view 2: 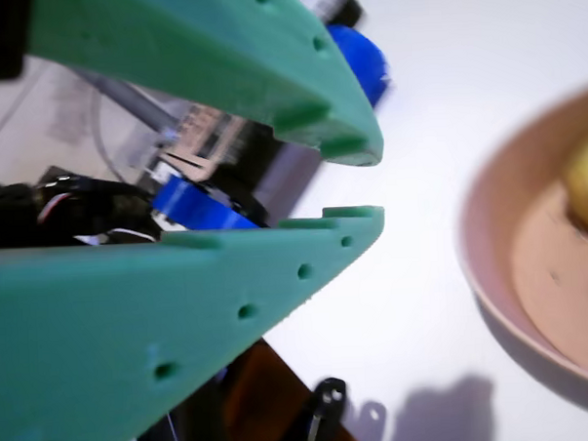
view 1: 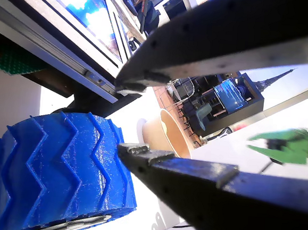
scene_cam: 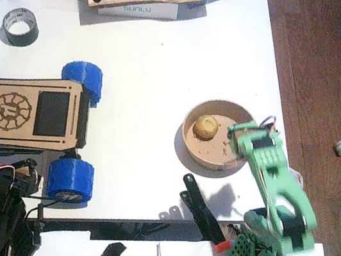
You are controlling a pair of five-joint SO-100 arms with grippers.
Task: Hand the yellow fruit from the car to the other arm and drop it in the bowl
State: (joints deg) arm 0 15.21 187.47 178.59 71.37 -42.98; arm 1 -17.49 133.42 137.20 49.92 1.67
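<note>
The yellow fruit (scene_cam: 206, 126) lies in the bowl (scene_cam: 195, 152); the green pincer (view 2: 356, 186) beside it hangs slightly parted, empty, apparently after dropping it.

From my station, the fruit (scene_cam: 206, 126) lies in the bowl (scene_cam: 195, 151) near the table's right edge. The car (scene_cam: 23, 119) stands well apart at nine o'clock of the bowl, a tape roll (scene_cam: 20, 26) at the car's twelve o'clock.

The car (scene_cam: 22, 112) has a matt light-wood body and ridged blue plastic wheels (view 1: 63, 177); the bowl (scene_cam: 208, 151) looks smooth.
</note>
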